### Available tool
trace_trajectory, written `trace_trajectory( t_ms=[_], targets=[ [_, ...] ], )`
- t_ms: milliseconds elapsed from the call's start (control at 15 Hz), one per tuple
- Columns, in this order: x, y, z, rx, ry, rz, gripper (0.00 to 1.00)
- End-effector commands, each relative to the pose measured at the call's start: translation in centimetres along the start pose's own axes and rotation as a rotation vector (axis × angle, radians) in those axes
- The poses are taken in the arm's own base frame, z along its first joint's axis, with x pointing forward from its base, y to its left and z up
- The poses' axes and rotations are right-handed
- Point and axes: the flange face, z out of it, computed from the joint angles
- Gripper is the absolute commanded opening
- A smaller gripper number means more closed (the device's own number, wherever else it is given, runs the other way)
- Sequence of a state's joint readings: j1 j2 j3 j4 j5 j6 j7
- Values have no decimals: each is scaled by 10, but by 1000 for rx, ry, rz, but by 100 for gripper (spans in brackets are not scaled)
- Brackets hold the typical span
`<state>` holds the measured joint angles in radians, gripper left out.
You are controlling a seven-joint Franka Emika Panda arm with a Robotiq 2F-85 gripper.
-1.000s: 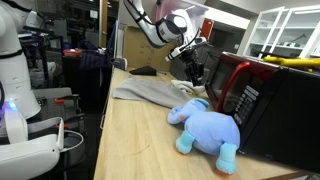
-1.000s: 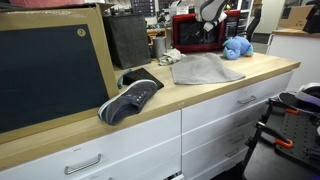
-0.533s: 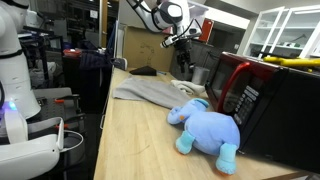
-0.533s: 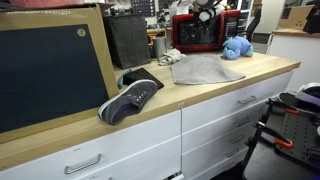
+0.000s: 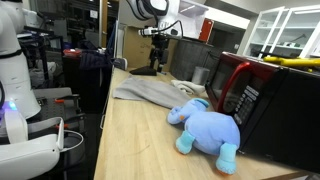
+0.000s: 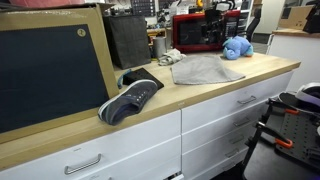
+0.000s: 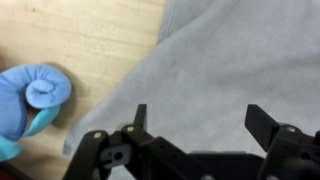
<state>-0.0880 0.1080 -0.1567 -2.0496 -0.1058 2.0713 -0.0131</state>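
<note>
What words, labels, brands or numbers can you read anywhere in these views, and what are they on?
None can be read.
The red microwave shows no legible brand or button text, being too small and blurred.
The blue plush toy, grey cloth, shoe and dark framed board show no lettering.

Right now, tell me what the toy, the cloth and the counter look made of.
The toy looks like plush fabric: matte blue, rounded stuffed limbs. The cloth seems a soft grey textile, matte, rumpled at its edges; weave unclear. The counter looks like light wood or laminate, smooth, with faint grain.
</note>
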Motion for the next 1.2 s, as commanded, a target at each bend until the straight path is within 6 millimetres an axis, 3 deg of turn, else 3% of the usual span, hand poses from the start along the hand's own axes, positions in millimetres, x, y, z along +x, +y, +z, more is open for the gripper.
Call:
trace_trajectory(
  t_ms=[0,67,133,400,733,867,1133],
  targets=[
    [-55,-2,22,32,-99,-66,100],
    [-64,-2,29,33,-118,-73,75],
    [-74,-3,37,38,-150,-75,74],
    [-104,-8,67,39,-215,-76,42],
    [-118,-23,97,42,-217,-75,5],
    [-114,-32,103,41,-167,-87,0],
    [-115,-53,116,31,-95,-129,0]
  ],
)
